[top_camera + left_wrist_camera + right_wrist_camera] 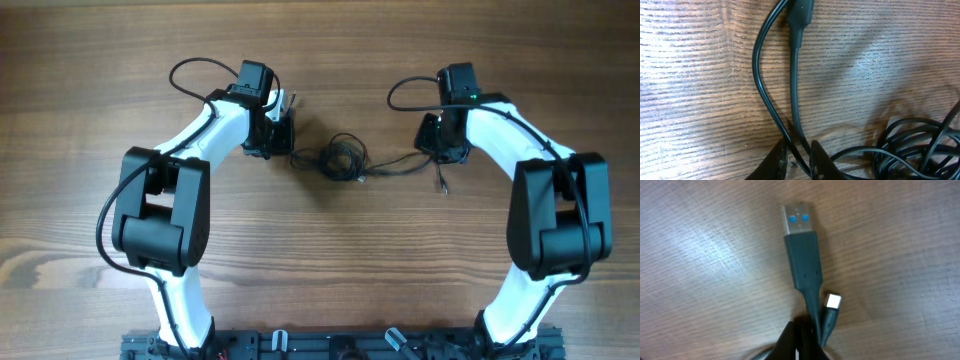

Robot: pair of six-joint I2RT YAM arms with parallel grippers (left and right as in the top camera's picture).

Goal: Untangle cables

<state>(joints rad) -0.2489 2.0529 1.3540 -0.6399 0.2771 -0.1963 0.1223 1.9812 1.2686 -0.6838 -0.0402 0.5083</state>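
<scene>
Cables: a small bunch of thin black cables [340, 158] lies on the wood, midway between the two claws, with one strand running off to each side.
Bunch up close: in the left wrist view the loops [912, 145] pile over one another at the lower right, flat on the table.
Left gripper [799, 161]: it is slightly open around two black cords that pass between its fingers [776, 162]. One cord bows away to the left and the other runs straight up to a dark plug housing [801, 12].
Right gripper [801, 342]: it is closed on the cord ends, its dark fingers [787, 342] meeting at the bottom of the view.
USB plug [802, 240]: it has a black body and a silver tip with two blue spots, and lies on the wood just past the right fingers.
Smaller plug [832, 302]: it has a square silver tip and sits tight against the first plug's cord.
Loose end [441, 183]: a short strand trails on the table near the right claw.
Table [320, 60]: it is brown wood with long grain running side to side, and it fills most of every view.
Sheen: a pale patch of glare [875, 62] sits on the ribbed grain.
Arms: white and black, they curve inward from a dark rail [330, 345] at the near edge.
</scene>
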